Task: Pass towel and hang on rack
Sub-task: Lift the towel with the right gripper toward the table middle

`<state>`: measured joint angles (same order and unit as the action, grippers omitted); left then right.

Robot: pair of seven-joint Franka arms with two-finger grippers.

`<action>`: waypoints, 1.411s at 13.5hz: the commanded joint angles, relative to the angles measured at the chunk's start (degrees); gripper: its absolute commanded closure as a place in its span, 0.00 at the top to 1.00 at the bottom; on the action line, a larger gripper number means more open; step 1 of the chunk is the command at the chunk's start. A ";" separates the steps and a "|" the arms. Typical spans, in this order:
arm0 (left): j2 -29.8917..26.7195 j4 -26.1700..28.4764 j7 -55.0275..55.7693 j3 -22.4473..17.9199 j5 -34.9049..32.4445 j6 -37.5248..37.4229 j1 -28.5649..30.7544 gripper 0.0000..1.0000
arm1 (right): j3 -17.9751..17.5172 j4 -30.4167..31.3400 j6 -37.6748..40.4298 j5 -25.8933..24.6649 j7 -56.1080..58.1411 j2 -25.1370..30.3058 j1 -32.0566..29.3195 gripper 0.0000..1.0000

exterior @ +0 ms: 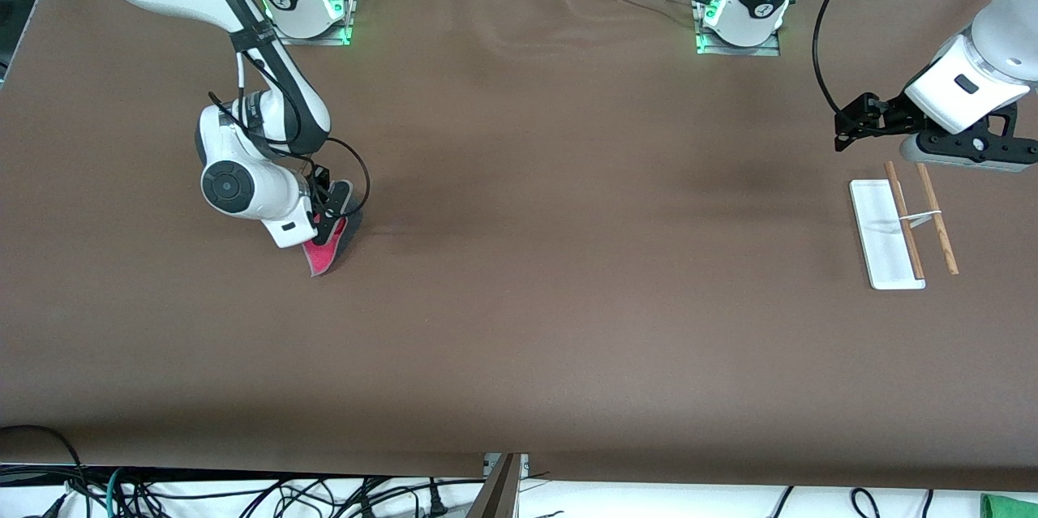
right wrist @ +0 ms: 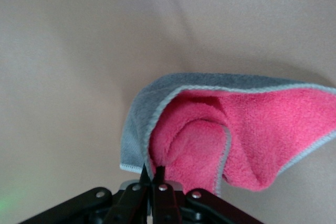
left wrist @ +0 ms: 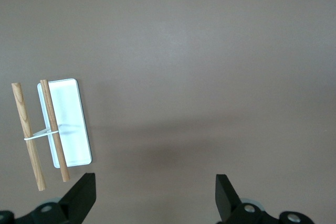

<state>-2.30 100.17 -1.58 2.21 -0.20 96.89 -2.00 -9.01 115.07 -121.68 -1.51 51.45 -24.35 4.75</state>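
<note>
Right wrist view: towel (right wrist: 252, 129) edge in right end effector (right wrist: 152, 174).

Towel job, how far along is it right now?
Done: the right end effector has shut on the towel, toward the right arm's end of the table. In hand: lifting it. Left: the pass and the hanging. The left end effector waits open beside the rack, whose rods are bare.

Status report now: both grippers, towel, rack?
Right gripper shut on pink-and-grey cloth towel. Left gripper open, waiting above the table beside white-based, wooden-rod rack. Nothing in the way.
</note>
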 commanded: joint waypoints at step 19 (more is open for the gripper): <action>4.50 -3.14 -0.26 -0.19 -1.03 -4.43 0.68 1.00 | -20.76 -29.54 23.06 6.08 -26.40 4.49 0.70 0.00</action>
<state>1.50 99.58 -1.58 1.82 -0.21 94.72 -1.64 -27.23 87.84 -99.34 4.53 27.21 -19.61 5.54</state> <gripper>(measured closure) 0.000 0.982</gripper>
